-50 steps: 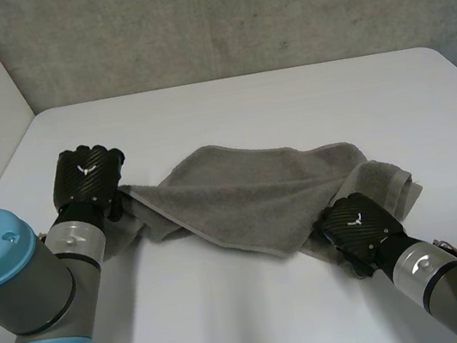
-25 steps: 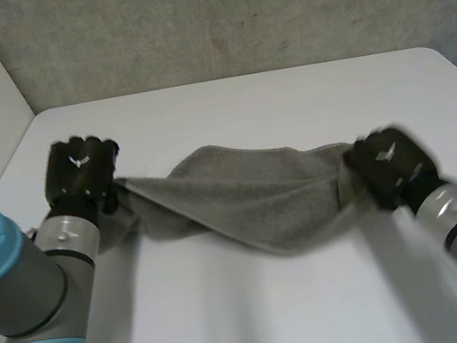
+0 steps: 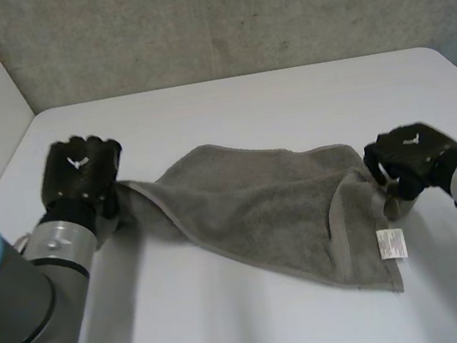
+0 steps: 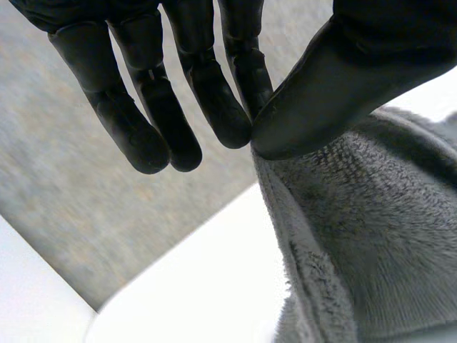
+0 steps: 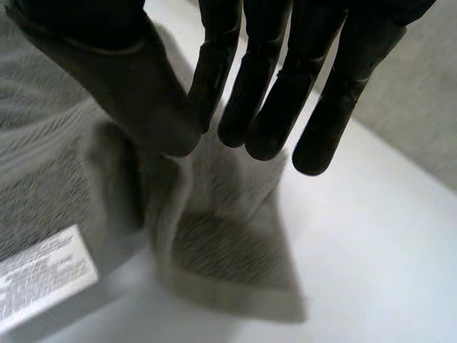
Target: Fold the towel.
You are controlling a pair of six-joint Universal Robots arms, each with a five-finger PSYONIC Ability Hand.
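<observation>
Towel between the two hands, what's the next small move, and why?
Probably lower the towel flat onto the table: the left hand and right hand each pinch an end, and it is not yet spread flat.

Right hand pinching towel edge.
I see a raised fold nipped at the thumb; the white label sits beside it, tabletop beneath.

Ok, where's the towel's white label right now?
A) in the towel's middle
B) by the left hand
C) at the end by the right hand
C: the label lies at the end of the towel next to the right hand, far from the left hand.
</observation>
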